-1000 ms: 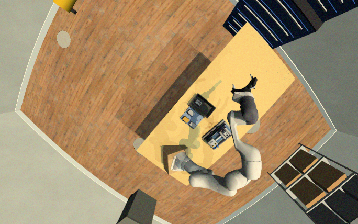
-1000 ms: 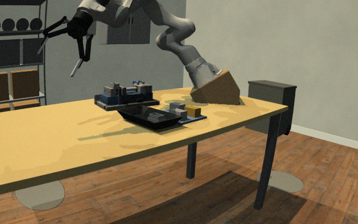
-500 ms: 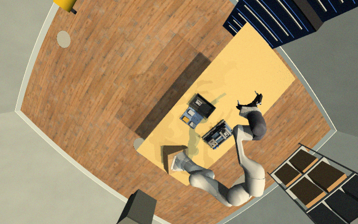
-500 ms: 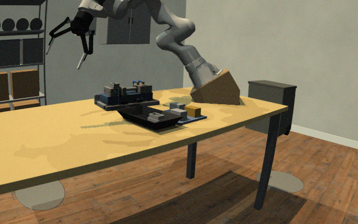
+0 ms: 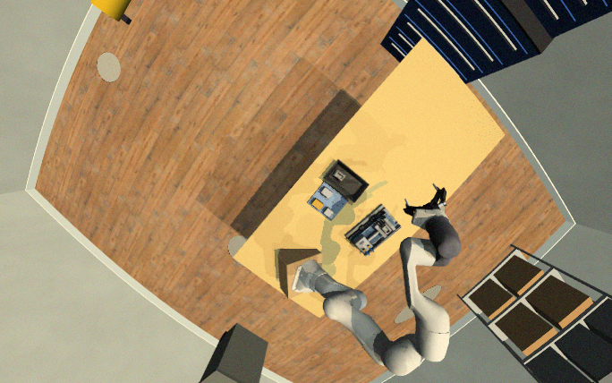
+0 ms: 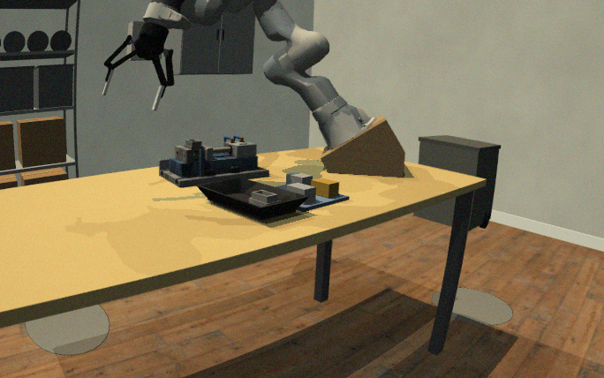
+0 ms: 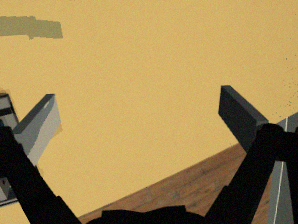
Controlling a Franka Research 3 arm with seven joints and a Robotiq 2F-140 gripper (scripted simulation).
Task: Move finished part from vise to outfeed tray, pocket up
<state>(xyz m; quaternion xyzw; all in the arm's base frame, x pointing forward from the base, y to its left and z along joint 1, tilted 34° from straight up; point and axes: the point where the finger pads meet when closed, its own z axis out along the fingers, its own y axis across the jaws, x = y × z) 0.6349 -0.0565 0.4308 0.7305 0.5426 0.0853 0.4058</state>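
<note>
The vise [image 5: 372, 228] stands on a dark base plate on the yellow table, and also shows in the side view [image 6: 214, 161]. I cannot tell what sits between its jaws. The black outfeed tray [image 5: 344, 180] lies next to it toward the table's front [image 6: 252, 198]. A grey block with an open pocket on top [image 6: 262, 196] lies on the tray's floor. My gripper [image 6: 131, 95] [image 5: 421, 199] is open and empty. It hangs high above the table's far edge, beyond the vise. The wrist view shows the open fingers over bare table top and the table's edge.
A blue fixture plate [image 6: 316, 189] with grey blocks and an orange block sits beside the tray. The arm's wooden wedge base [image 6: 367, 154] stands at the table's right end. Shelving [image 6: 35, 88] stands behind the gripper. A dark cabinet [image 6: 458, 177] stands right of the table.
</note>
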